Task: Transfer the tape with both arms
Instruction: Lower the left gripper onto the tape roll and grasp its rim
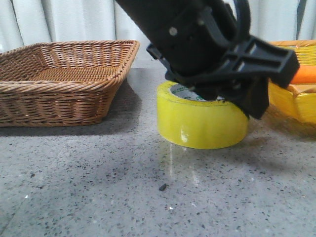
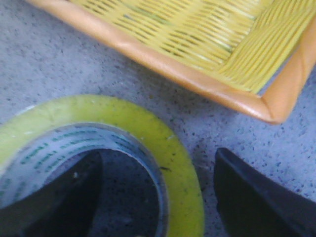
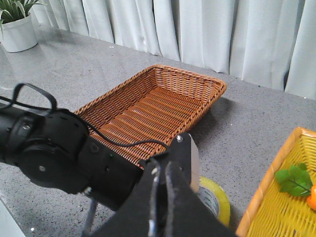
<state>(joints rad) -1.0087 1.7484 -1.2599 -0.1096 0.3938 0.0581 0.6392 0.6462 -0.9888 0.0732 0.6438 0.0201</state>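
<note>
The yellow tape [image 1: 202, 123] lies flat on the grey table, white core with green print facing up. My left gripper [image 1: 232, 98] is down over it, open. In the left wrist view one finger [image 2: 59, 197] is inside the core and the other finger [image 2: 256, 197] is outside the tape [image 2: 182, 168], with a gap to the wall. My right gripper [image 3: 162, 165] is shut and empty, held high above the left arm [image 3: 59, 153]. The tape [image 3: 219, 202] shows partly behind it.
A brown wicker basket [image 1: 64, 79] stands left of the tape. A yellow basket [image 1: 296, 94] stands close on the right, with an orange carrot [image 1: 306, 75] in it. A potted plant [image 3: 17, 29] and white curtains are at the back.
</note>
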